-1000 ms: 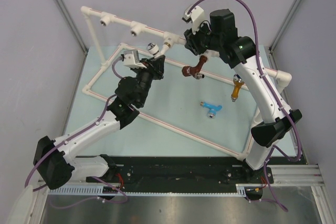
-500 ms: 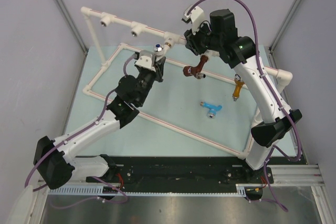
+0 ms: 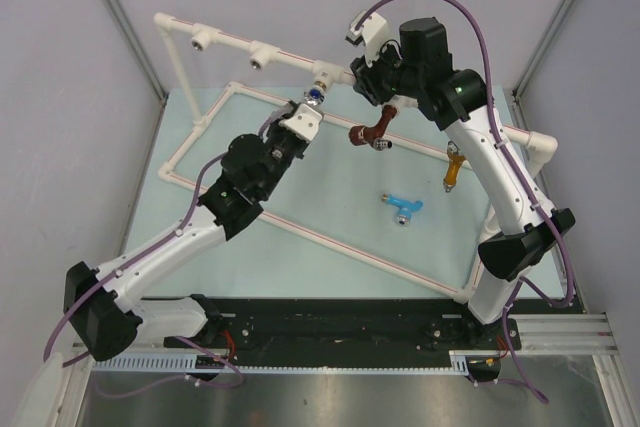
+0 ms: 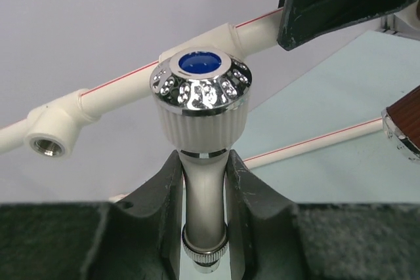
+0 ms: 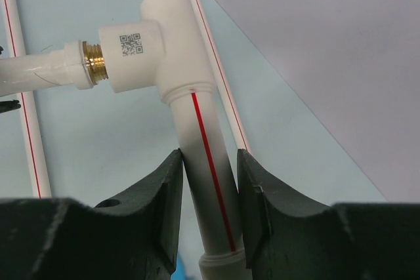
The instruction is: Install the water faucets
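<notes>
Alignment decides this step: left gripper [image 4: 205, 175] pinches the white plastic chrome-knobbed faucet [image 4: 203, 126] by its stem, just near the white pipe frame's far rail [image 4: 111, 93], which the right gripper [image 5: 209, 162] clamps. Square threads with a tee socket [image 4: 46, 143] before twisting.

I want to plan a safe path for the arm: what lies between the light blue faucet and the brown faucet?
Nothing stands there. In the top view, only bare mat shows between the light blue faucet and the brown faucet.
</notes>
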{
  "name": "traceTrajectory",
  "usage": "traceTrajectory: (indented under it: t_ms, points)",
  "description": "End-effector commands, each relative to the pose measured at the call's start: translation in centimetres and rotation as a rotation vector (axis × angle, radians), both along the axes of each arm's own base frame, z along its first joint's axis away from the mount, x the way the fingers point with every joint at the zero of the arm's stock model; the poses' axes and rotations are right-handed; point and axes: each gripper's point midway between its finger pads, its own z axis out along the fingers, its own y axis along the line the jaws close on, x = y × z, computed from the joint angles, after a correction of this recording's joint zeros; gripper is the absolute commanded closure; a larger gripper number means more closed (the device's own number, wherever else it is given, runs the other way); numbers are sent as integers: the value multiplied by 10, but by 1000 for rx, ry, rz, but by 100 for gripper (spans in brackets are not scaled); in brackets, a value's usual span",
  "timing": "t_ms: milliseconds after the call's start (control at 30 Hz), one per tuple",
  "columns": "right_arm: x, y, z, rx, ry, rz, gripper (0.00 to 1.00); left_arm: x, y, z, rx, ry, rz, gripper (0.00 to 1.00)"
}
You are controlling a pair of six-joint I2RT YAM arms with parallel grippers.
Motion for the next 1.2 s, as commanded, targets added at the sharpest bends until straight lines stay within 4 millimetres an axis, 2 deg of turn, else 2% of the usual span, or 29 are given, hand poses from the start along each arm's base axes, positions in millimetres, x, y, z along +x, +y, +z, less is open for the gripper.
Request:
traceTrajectory:
  t_ms: [0, 567, 867, 1167]
  points:
    - [-44, 29, -22, 15, 155, 114, 100, 3, -28, -40, 287, 2, -127, 100]
    - [-48, 31, -23, 0, 150, 132, 100, 10, -30, -63, 802, -123, -45, 100]
    - [-50, 29, -18, 1, 135, 130, 100, 14, -26, -78, 1010, -153, 23, 100]
    - [-49, 28, -16, 1, 128, 129, 100, 14, -18, -78, 1148, -204, 44, 98]
